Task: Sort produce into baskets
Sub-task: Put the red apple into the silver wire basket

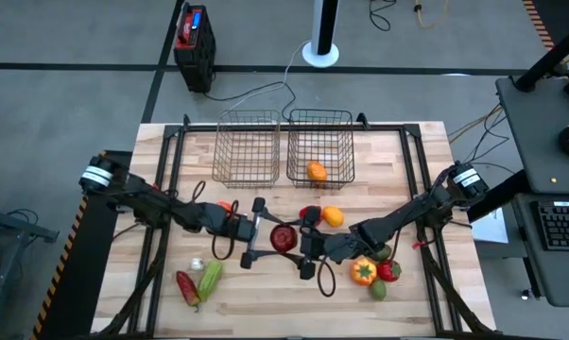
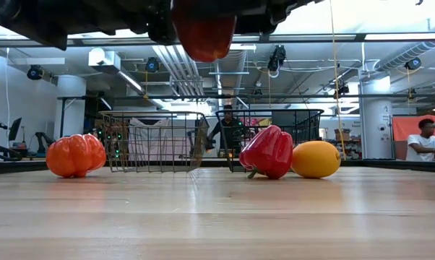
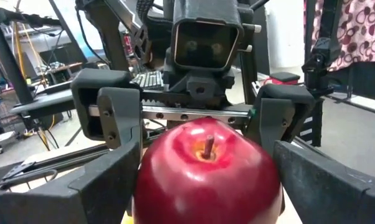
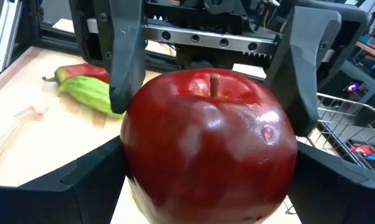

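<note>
A red apple [image 1: 284, 238] hangs in the air over the table's middle, between my two grippers. My left gripper [image 1: 266, 236] comes at it from the table's left and my right gripper [image 1: 301, 242] from the right, facing each other. Each has its fingers on either side of the apple. In the low view the apple [image 2: 203, 32] is well above the wood. Two wire baskets stand side by side at the far edge. The left basket [image 1: 248, 146] is empty and the right basket [image 1: 320, 146] holds an orange fruit [image 1: 316, 171]. My left gripper pinches the apple by its two opposite sides [image 3: 144, 180] between its two fingers. The fingers lie level and come from the table's left. The apple sits stem up, clear of the table. My right gripper has the apple's two opposite sides [image 4: 128, 180] between its two fingers, level, from the table's right. Its fingers [image 3: 122, 124] stand on the same sides as the left gripper's, farther round the apple. The apple stays upright, stem up.
A red pepper [image 2: 267, 152] and a yellow-orange fruit [image 2: 316, 159] lie just beyond the grippers. An orange ribbed one [image 2: 75, 155] lies by the left arm. Orange, red and green pieces [image 1: 363, 272] lie near right. A garlic bulb [image 1: 198, 264], a long green one [image 1: 210, 279] and a red pepper [image 1: 187, 286] lie near left.
</note>
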Controlling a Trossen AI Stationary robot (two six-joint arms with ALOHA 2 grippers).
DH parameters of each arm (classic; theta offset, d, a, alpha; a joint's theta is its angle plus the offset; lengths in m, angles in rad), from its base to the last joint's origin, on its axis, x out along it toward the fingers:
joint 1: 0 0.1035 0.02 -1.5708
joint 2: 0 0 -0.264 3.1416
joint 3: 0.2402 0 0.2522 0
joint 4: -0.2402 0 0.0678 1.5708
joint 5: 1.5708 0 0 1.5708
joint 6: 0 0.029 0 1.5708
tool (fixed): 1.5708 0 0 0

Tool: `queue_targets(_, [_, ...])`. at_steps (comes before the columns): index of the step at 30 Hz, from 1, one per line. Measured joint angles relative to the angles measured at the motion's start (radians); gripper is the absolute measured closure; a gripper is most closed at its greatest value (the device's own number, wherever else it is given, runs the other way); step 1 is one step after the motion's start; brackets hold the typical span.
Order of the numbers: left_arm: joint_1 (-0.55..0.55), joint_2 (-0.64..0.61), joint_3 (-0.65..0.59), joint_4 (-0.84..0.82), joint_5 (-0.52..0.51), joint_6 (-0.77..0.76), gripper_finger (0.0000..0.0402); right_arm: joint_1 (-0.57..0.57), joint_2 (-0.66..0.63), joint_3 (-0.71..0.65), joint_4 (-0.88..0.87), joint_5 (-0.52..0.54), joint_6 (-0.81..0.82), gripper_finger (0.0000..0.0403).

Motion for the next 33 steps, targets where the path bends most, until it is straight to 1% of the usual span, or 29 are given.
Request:
queue_targets(4, [0.000,0.018,0.010,0.002,0.000,0.000,0.0059,0.000,0.000,-0.002,-0.003,0.000,0.005,0.0044])
queue_targets(9, [0.000,0.019,0.009,0.004,-0.001,0.000,0.0086,0.000,0.000,-0.004,-0.003,0.000,0.006,0.0044])
queue_targets(13, [0.000,0.019,0.009,0.004,-0.001,-0.010,0.0099,0.000,0.000,-0.004,0.001,0.000,0.009,0.0044])
queue_targets(30, [0.000,0.019,0.009,0.002,-0.004,-0.060,0.0103,0.000,0.000,-0.005,-0.016,-0.011,0.080,0.0044])
queue_targets(33, [0.000,0.019,0.009,0.002,-0.004,-0.062,0.0103,0.000,0.000,-0.005,-0.017,-0.013,0.085,0.0038])
